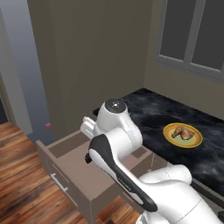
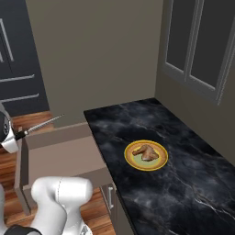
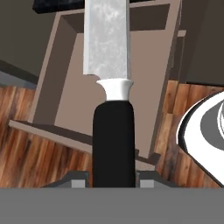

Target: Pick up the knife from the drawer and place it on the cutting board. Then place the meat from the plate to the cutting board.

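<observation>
My gripper (image 3: 113,179) is shut on the black handle of the knife (image 3: 113,131). The silver-grey blade points away from the hand, over the open taupe drawer (image 3: 74,100). From the right base view the knife (image 2: 44,123) shows as a thin grey line sticking out from the hand at the far left, above the drawer (image 2: 59,153). The drawer (image 1: 72,168) stands pulled out below the counter, partly hidden by my arm. The yellow plate (image 1: 194,141) (image 2: 133,160) lies on the counter with the golden-brown meat (image 1: 183,132) (image 2: 146,152) on it. The cutting board is out of view.
The black marble counter (image 1: 148,111) (image 2: 183,179) runs along the wall under a window (image 2: 193,50). A tall beige wall panel (image 1: 96,57) rises behind the drawer. Wooden floor (image 1: 22,175) lies left of the drawer, and dark cabinet doors (image 2: 18,69) stand further back.
</observation>
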